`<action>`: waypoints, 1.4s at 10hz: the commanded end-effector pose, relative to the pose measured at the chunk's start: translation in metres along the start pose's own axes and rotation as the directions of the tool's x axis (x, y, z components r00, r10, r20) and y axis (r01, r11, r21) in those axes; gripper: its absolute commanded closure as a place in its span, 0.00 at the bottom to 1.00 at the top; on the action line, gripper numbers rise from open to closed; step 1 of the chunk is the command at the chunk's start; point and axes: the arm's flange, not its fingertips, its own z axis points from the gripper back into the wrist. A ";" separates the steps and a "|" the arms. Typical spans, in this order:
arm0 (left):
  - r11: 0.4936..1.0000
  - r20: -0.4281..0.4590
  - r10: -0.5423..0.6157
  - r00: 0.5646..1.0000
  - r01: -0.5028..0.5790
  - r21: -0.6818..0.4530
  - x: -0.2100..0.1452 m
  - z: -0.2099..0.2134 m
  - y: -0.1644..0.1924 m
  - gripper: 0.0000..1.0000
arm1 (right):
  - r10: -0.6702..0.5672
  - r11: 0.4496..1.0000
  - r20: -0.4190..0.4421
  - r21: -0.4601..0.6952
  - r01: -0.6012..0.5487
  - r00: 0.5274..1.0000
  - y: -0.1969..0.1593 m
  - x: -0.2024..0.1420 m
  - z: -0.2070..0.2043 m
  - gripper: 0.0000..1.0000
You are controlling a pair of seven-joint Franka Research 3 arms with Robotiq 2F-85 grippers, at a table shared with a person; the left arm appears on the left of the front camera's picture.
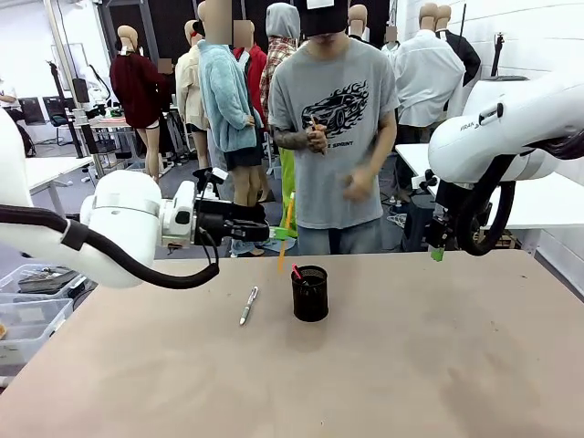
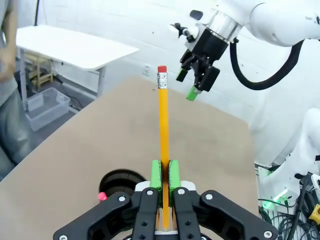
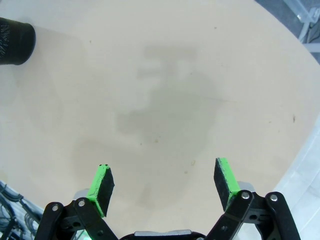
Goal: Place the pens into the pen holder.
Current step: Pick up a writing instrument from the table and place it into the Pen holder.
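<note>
left gripper [image 2: 164,172] clamped mid-shaft on the pencil [image 2: 163,120], light, stiff, likely slick; cup [image 2: 120,181] just below the jaws; right gripper [image 3: 165,182] spread, empty.

The pencil [image 2: 163,125] is glowing yellow-orange, with a silver band and a red eraser. The left gripper [image 2: 164,166] is looking black, its fingers [image 2: 156,172] wearing bright green pads, and the right gripper [image 3: 162,170] is rocking the same black and green. The pen holder [image 1: 310,297] is showing up as black mesh, and the dark pen [image 1: 296,271] is flashing a red end. The other pen [image 1: 248,306] is looking silver-white. The tabletop [image 1: 429,365] is coming across plain tan, the arms [image 1: 128,219] white. The person's T-shirt [image 1: 333,155] is reading grey with a black car print.
</note>
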 end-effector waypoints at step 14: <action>0.990 -0.129 -0.083 0.988 0.096 0.102 -0.015 -0.090 0.041 0.92 | -0.007 1.000 0.008 0.005 0.007 1.000 -0.001 0.001 -0.002 0.00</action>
